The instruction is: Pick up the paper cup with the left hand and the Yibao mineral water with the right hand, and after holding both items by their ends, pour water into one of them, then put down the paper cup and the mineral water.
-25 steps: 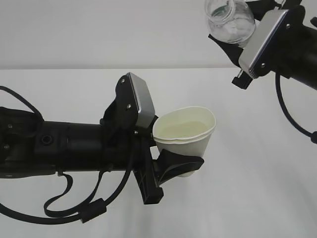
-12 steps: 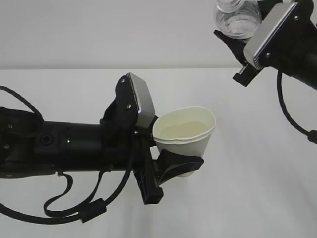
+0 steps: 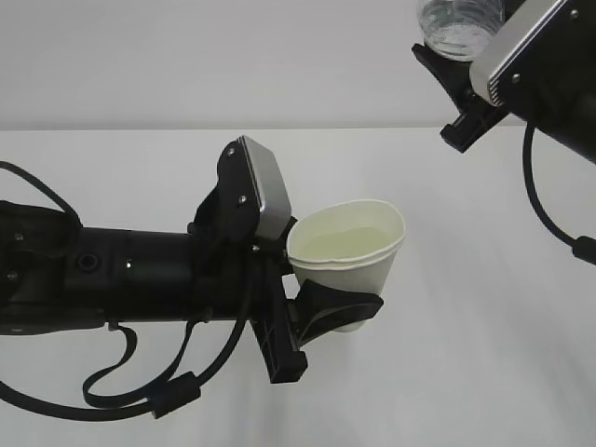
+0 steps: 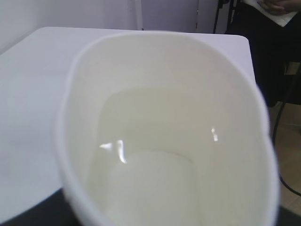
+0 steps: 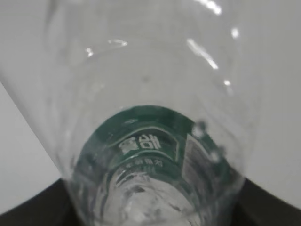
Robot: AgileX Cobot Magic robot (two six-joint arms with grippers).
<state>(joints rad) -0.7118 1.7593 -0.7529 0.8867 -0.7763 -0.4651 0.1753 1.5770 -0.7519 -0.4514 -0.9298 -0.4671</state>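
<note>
Cup holding water, squeezed in left gripper above table, bottle clamped in right gripper top right

Black arms, silver-grey screwed plates, looping black cables

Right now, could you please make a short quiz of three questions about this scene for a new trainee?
1. True or false: the paper cup holds liquid.
2. Which gripper holds the cup? A) left hand B) right hand
3. Fill in: the Yibao mineral water has a dark ____ label.

Key: 1 true, a pale liquid surface shows in the left wrist view; 2 A; 3 green, seen in the right wrist view.
</note>
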